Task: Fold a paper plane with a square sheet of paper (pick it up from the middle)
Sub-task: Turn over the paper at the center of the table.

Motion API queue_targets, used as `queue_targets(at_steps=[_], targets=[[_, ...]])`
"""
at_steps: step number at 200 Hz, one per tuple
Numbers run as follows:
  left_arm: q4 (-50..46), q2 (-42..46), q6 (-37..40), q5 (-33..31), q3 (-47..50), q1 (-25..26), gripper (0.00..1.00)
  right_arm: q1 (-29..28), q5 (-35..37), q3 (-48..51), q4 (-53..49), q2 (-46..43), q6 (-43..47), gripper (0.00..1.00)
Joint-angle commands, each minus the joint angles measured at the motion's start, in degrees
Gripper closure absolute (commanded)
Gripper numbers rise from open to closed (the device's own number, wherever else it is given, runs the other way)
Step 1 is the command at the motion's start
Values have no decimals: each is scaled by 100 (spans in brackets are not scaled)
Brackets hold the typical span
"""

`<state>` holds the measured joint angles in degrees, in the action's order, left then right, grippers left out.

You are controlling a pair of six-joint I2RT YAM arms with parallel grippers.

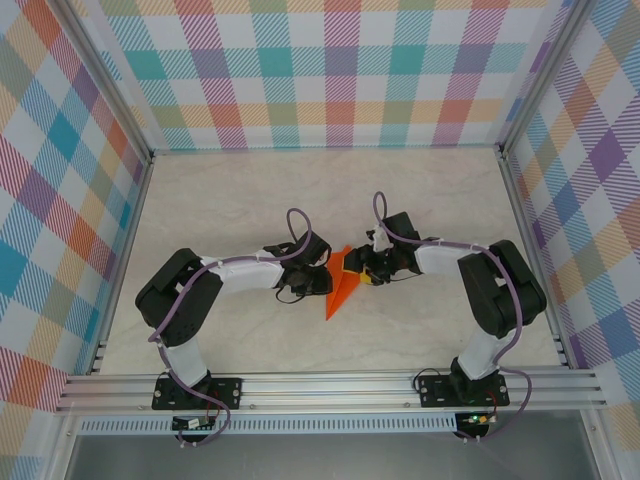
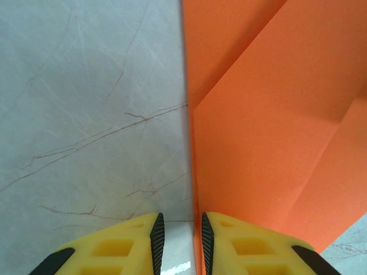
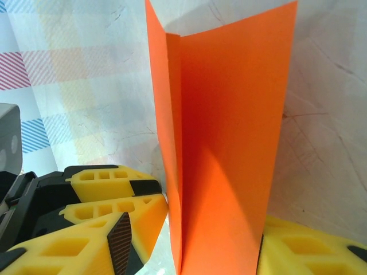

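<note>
The square sheet of paper [image 1: 342, 285] is bright orange and folded into a narrow pointed paper plane shape, its tip toward the near edge, mid-table between both arms. My left gripper [image 1: 322, 283] is at its left side. In the left wrist view the left gripper [image 2: 179, 223] has its jaws a narrow gap apart with bare table between them, and the paper's [image 2: 269, 114] left edge runs along the right pad. My right gripper [image 1: 368, 272] is on the paper's right. In the right wrist view the folded paper [image 3: 229, 143] stands upright between the right gripper's [image 3: 192, 238] wide-apart jaws.
The left gripper's yellow fingers [image 3: 114, 183] show beside the paper in the right wrist view. The marbled tabletop [image 1: 230, 200] is ringed by plaid walls [image 1: 340, 70]. An aluminium rail [image 1: 330, 385] runs along the near edge by the arm bases.
</note>
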<state>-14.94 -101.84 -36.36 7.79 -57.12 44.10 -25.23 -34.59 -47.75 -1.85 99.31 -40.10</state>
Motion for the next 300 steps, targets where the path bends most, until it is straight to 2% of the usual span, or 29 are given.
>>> queue_targets(at_steps=[1,25,151,189,224,246,264,300], targets=[[-8,-26,14,-63,31,69,73,-34,-164,-134,153,237,-16,46],[-5,-5,0,-75,35,66,73,-52,-275,-137,285,325,14,46],[77,207,-120,-111,145,71,73,-166,-301,-292,611,709,238,73],[105,713,-198,-243,401,66,72,-166,-215,-573,210,742,438,88],[76,1586,-323,-671,859,70,69,-168,-53,-774,-382,463,668,94],[-30,2156,-381,-1018,1165,66,67,-199,409,-920,-1200,45,995,94],[-51,2614,-447,-1296,1446,40,66,-268,1140,-1128,-2168,-397,1348,94],[-50,3486,-513,-1623,1970,-46,61,-681,3558,-1839,-4265,-1039,1800,93]])
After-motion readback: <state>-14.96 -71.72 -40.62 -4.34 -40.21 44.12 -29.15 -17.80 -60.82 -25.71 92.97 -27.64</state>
